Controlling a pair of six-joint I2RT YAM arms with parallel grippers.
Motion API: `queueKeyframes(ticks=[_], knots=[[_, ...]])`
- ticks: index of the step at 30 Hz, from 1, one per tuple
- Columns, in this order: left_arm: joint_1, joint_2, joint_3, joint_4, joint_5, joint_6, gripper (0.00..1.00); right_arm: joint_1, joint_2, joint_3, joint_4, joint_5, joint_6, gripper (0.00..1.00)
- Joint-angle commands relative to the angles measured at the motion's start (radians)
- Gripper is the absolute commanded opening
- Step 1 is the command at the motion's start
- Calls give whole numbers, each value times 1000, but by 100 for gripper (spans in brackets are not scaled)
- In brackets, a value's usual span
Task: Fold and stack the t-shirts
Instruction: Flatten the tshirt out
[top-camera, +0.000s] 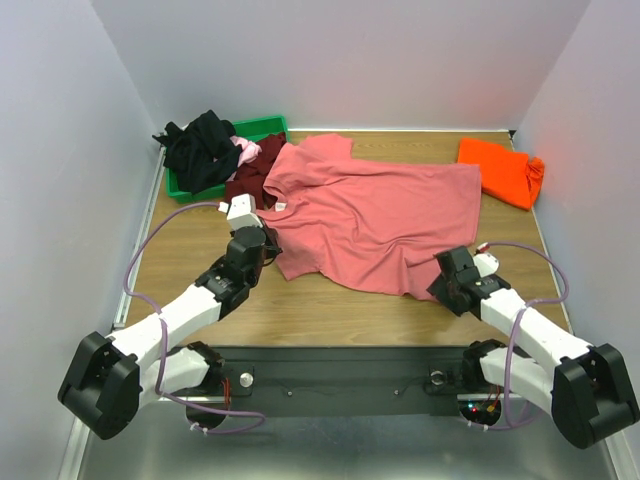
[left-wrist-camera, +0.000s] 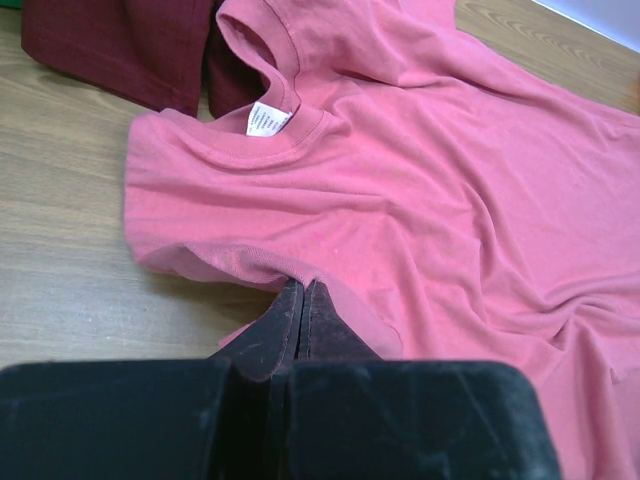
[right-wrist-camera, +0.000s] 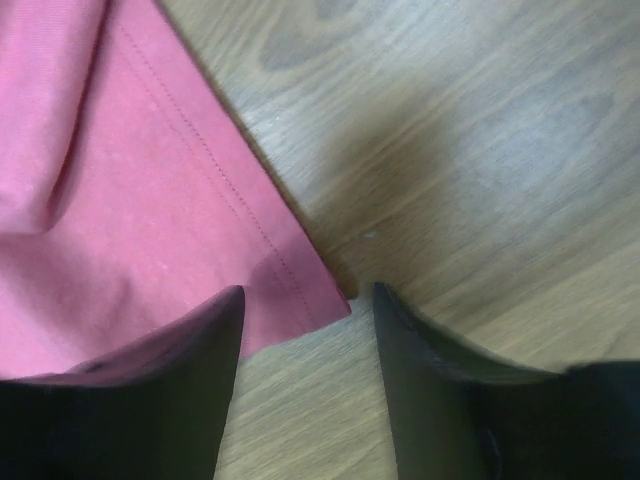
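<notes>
Pink shirt (right-wrist-camera: 130, 180) corner, apparently inside right gripper (right-wrist-camera: 307, 292).

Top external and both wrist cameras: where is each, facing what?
Top external: above, behind the robot, facing down on the salmon-pink t-shirt; left arm, right arm show.
Left wrist: on that arm, facing the neck label; left pincer shut on the sleeve.
Right wrist: on its arm, facing the hem corner; right pincer open.
Shared: that t-shirt.

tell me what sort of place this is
Probably a robot lab test cell: plain white walls box in a wooden table, a left arm and right arm are bolted at its near edge, and a pink shirt lies spread.
</notes>
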Motion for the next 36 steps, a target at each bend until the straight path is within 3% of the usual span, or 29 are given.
queueKeyframes(ticks=[1, 3, 4, 6, 11, 16, 22, 36], knots=[[3, -26, -10, 26, -15, 4, 0, -7, -13, -28, 44, -9, 32, 48], [3, -29, -11, 25, -18, 4, 0, -7, -28, -26, 43, 7, 27, 35], [3, -34, -13, 25, -21, 5, 0, -7, -43, -28, 43, 11, 24, 20], [3, -41, -14, 22, -25, 2, 0, -7, -62, -28, 38, 18, 32, 0], [3, -78, -20, 9, -39, -5, 0, -7, -155, 27, 35, 9, -23, 0], [3, -156, -34, -10, -59, -13, 0, -7, -289, 127, 29, 27, -212, 0], [3, -259, -33, -50, -22, -25, 0, -7, -438, 187, -1, 47, -329, 1], [-2, -517, 12, -230, 94, -36, 0, -7, -657, 365, -120, -20, -424, 0]])
